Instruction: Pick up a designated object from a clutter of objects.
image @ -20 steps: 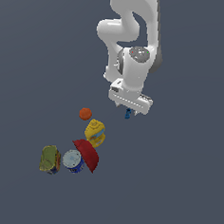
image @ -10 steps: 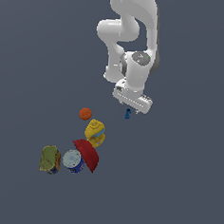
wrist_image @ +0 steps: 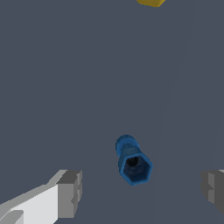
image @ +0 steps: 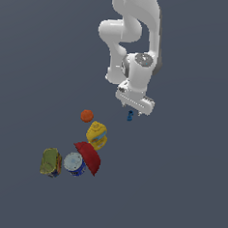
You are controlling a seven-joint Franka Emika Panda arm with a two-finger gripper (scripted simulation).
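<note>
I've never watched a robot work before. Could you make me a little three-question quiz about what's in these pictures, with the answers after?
1. True or false: the gripper has its fingers closed on the small blue bolt.
2. Which item lies nearest the blue bolt in the exterior view? A) the orange ball B) the green-yellow packet C) the blue-and-white can
3. Fill in: the red bowl sits tipped on its side between the can and the ______ jug.

Key
1. False. The fingers stand wide apart with the bolt between them, untouched.
2. A. The ball is closest; packet and can lie farther off.
3. Yellow.
</note>
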